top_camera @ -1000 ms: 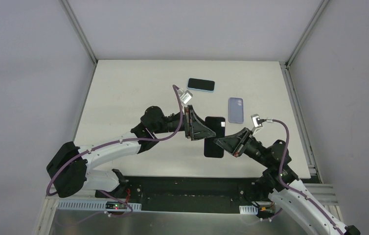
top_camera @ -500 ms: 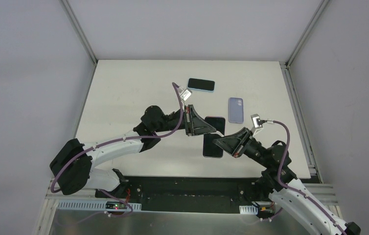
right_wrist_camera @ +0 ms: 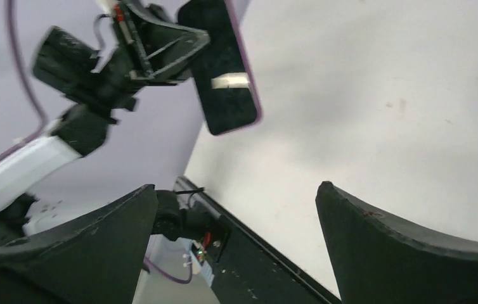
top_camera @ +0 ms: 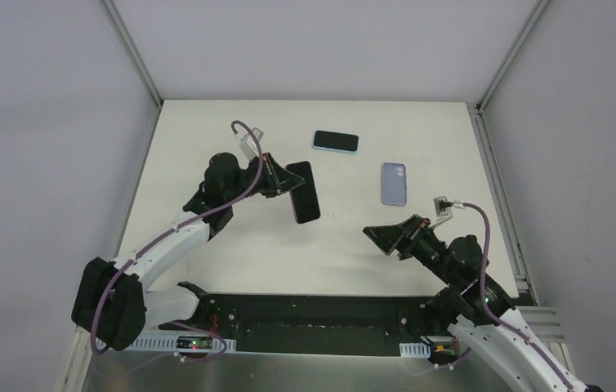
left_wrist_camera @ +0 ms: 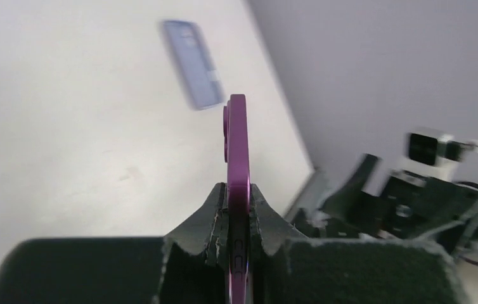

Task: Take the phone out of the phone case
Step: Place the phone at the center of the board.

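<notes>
The phone (top_camera: 303,192) has a dark screen and a purple surround that looks like the phone case; I cannot tell the two apart. It hangs above the table, left of centre. My left gripper (top_camera: 284,181) is shut on its upper end. In the left wrist view the purple edge (left_wrist_camera: 238,145) stands upright, pinched between the pads (left_wrist_camera: 220,202). My right gripper (top_camera: 386,231) is open and empty, lower right of the phone and well apart from it. The right wrist view shows the phone (right_wrist_camera: 224,82) far beyond the spread jaws, held by the left gripper (right_wrist_camera: 179,44).
A dark-screened phone with a light blue edge (top_camera: 336,141) lies at the back of the table. A lavender phone-shaped piece (top_camera: 394,183) lies face down to the right, also seen in the left wrist view (left_wrist_camera: 195,63). The black front rail (top_camera: 313,306) runs between the arm bases.
The right gripper has let go and opened. The left arm has swung left and back, carrying the phone away from the table's centre.
</notes>
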